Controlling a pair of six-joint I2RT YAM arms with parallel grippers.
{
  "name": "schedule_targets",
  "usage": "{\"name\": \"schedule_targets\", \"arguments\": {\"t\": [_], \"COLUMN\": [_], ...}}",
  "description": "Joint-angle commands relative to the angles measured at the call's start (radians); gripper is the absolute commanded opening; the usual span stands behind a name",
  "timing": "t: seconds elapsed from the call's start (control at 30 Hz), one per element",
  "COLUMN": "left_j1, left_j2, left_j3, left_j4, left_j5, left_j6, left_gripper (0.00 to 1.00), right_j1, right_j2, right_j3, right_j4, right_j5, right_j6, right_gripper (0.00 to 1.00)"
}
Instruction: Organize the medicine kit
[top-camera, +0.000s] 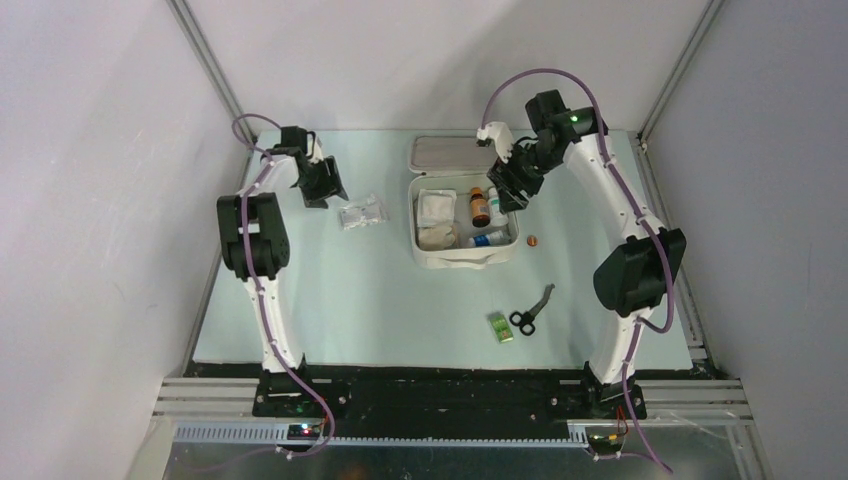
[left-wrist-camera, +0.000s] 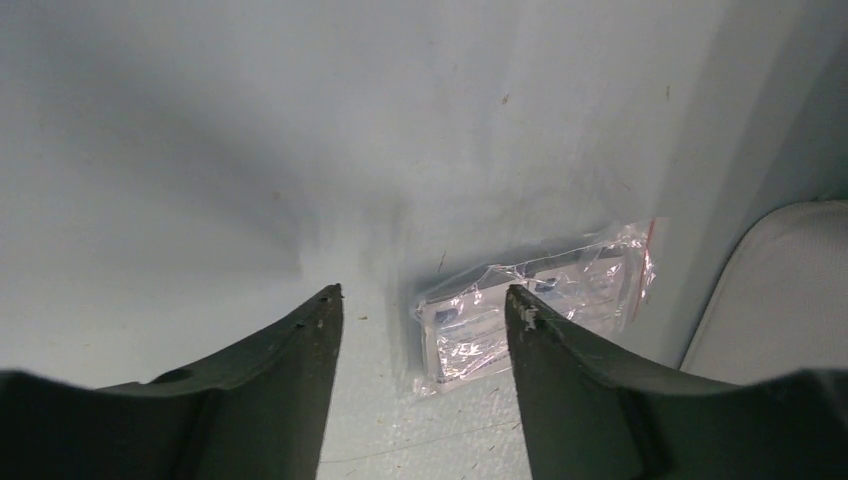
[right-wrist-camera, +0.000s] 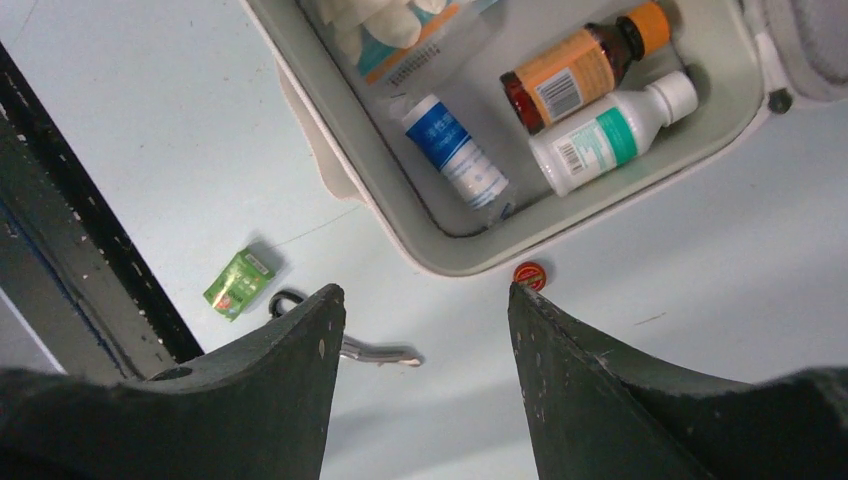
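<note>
Hovering at the right edge of my open medicine kit (top-camera: 466, 259), upper centre of the overhead frame, the right gripper (right-wrist-camera: 428, 295) hangs with its dark tapered jaws spread and empty. Inside the white rounded-square soft case lie an amber bottle (right-wrist-camera: 580, 65), a white plastic bottle (right-wrist-camera: 600, 135) and a blue-labelled tube (right-wrist-camera: 455, 150). A small red disc (right-wrist-camera: 529, 274) sits just outside the rim. At upper left, my left gripper (left-wrist-camera: 425, 300), jaws likewise apart and holding nothing, points at a crinkled clear plastic bag (left-wrist-camera: 580, 275).
</note>
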Motion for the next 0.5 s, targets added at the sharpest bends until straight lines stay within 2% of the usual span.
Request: {"name": "schedule_targets", "arguments": {"t": [0.0,0.37,0.43,0.47], "left_j1": [-0.005,-0.015,-0.019,-0.02], "left_j2": [0.018,0.046,0.045,0.043], "left_j3": [0.045,0.028,0.03,0.03], "left_j4": [0.006,0.007,0.009,0.01], "left_j5": [0.062,0.103,0.111,0.123], "left_j6": [-0.018,-0.008,0.003,0.012], "left_gripper": [0.6,0.42,0.29,0.18], "right_j1": [-0.011,-0.018,-0.017,-0.017], "right_j2": [-0.061,-0.048,-0.046,-0.046], "right_j3": [-0.006,-0.017,-0.016,-0.016], "right_j4": [-0.032,-0.005,-0.003,-0.003], "right_j5": [-0.002,-0.002,-0.002,-0.002], "right_j6": [0.044,0.071,0.074,0.075], "right_gripper": [0.65,0.65,0.65,0.65]}}
